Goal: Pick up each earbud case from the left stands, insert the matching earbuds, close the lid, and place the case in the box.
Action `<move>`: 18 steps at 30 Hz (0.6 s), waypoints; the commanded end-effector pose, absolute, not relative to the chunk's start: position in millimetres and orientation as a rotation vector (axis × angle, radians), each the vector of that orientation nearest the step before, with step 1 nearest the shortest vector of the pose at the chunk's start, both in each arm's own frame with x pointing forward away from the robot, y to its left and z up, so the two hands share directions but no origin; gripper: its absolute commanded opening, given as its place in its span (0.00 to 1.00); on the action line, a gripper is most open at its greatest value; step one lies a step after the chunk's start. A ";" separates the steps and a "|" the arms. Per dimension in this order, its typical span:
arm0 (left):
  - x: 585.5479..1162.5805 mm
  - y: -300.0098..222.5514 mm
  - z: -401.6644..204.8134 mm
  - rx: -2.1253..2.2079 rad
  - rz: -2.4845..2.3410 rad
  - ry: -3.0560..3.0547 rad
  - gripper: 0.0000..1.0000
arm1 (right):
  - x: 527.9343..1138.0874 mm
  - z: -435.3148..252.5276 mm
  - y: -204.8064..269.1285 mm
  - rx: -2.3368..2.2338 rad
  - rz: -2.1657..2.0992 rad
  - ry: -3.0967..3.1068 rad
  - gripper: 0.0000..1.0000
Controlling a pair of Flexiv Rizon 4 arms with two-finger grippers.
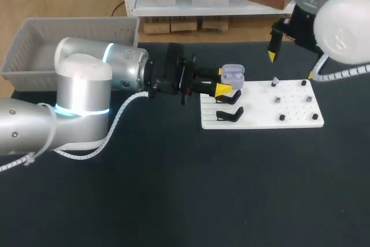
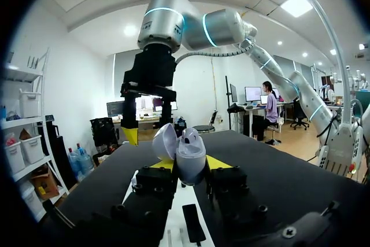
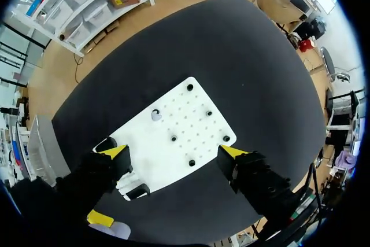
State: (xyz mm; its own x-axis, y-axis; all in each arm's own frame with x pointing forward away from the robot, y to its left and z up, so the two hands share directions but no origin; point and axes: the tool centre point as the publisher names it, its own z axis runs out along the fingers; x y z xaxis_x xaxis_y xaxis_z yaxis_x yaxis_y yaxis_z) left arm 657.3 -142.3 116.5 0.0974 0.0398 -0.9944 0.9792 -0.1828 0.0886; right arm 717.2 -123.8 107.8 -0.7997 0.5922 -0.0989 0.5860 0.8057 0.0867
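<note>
1. The left gripper (image 1: 222, 81) is clenched on the case (image 1: 233, 75), one yellow finger on each side, over the board's far left corner.
2. The case's lid (image 2: 165, 141) stands open, tilted back from the body.
3. The white board (image 1: 263, 111) lies on the table (image 1: 173, 201), right of its middle.
4. Two black stands (image 1: 229, 98) sit along the board's left edge, just nearer than the case.
5. A pale earbud (image 1: 276, 81) lies near the board's far edge, and small dark pieces dot the rest of the board.
6. The right gripper (image 1: 291, 65) hangs above the board's far edge with its fingers spread wide, grasping nothing.
7. The grey box (image 1: 34, 50) sits at the table's far left corner, well apart from the board.
</note>
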 end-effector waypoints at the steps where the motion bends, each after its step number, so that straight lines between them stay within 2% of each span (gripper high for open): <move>1: 655.9 -141.9 116.1 1.418 -1.242 1.083 0.00 | 724.4 108.4 -122.7 0.947 0.054 2.895 1.00; 18: 655.9 -141.9 116.1 1.418 -1.242 1.083 0.00 | 728.7 107.5 -130.8 0.848 0.134 2.897 1.00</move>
